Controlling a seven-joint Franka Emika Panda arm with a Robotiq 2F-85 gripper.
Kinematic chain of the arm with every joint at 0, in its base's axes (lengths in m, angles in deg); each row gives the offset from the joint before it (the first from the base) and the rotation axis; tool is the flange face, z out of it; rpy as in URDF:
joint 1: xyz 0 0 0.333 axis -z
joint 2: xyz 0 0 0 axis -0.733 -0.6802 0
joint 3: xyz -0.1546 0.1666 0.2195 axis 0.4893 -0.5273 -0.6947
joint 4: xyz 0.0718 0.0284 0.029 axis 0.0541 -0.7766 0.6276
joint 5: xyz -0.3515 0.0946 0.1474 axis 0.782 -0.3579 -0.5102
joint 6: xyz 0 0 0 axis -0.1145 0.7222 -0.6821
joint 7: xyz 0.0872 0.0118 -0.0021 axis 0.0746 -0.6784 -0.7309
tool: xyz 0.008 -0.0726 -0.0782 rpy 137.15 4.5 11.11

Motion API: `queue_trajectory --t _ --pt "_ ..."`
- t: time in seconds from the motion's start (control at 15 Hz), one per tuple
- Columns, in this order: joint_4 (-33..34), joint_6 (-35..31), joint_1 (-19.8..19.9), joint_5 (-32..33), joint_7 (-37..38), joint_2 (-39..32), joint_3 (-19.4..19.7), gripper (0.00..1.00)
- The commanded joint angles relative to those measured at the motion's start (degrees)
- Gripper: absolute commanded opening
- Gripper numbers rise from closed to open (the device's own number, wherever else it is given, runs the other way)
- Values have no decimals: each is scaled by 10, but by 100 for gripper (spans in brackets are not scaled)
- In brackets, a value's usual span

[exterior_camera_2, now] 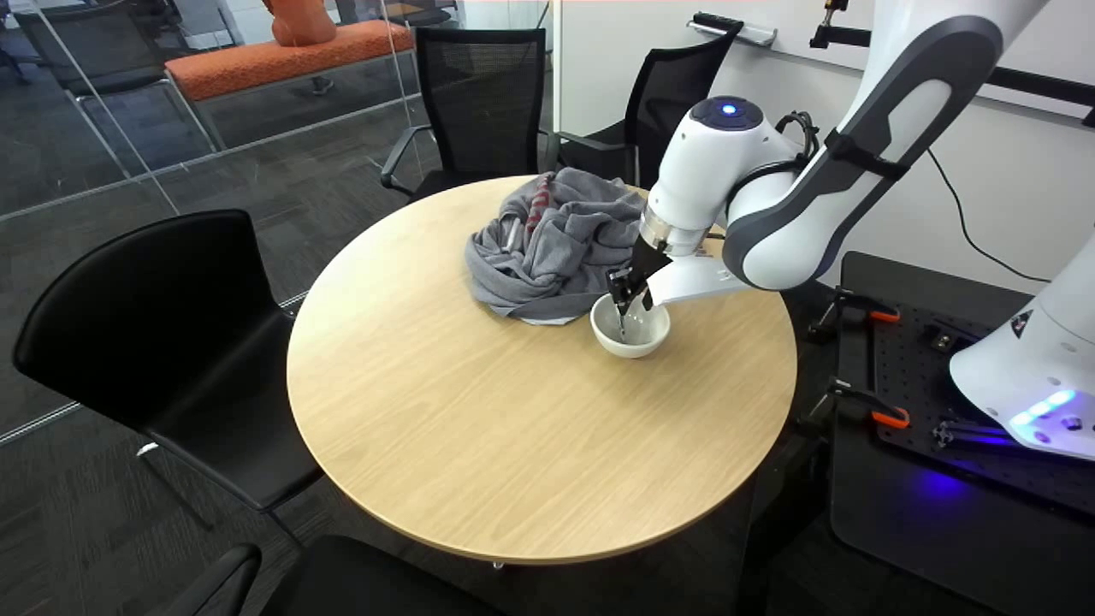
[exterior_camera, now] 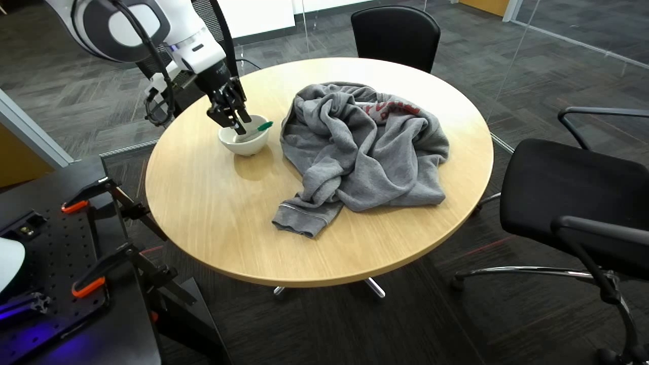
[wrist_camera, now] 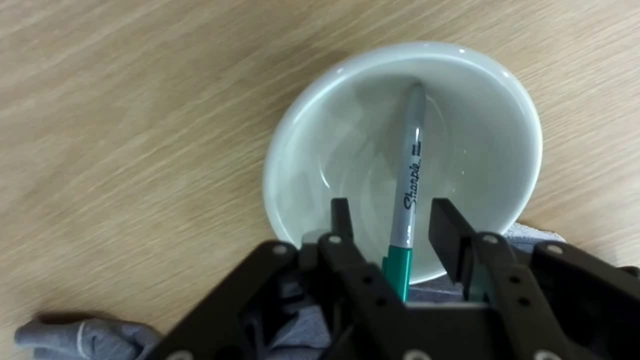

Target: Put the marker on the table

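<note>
The marker [wrist_camera: 413, 170] has a grey body with dark lettering and a green cap. It lies in the white bowl [wrist_camera: 300, 135], leaning so that the cap passes over the rim. The green cap [exterior_camera: 265, 126] also shows in an exterior view. The bowl [exterior_camera_2: 631, 349] stands on the round table [exterior_camera_2: 513, 428] with a light wood-grain top. My gripper [wrist_camera: 391, 202] is open, with one finger on each side of the marker and a gap to both. In an exterior view the gripper [exterior_camera: 243, 124] reaches down at the bowl. The cap's end is hidden behind the gripper in the wrist view.
A crumpled grey sweatshirt [exterior_camera: 365, 152] lies on the table close beside the bowl and also shows in an exterior view [exterior_camera_2: 556, 248]. Black chairs [exterior_camera: 398, 38] stand around the table. The robot's dark stand [exterior_camera_2: 924, 496] with orange-tipped clamps is near the table's edge.
</note>
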Motion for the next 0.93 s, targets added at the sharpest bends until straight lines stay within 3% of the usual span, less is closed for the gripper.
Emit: queue_trajectory --t 0.0,0.2,0.67,0.87 --pt "21 25 9 -7 8 -8 -12 54" --pt "33 33 14 -7 7 -16 -18 61" --pt "64 66 30 0 14 -34 -29 46" --pt "78 82 43 1 15 -43 -36 49"
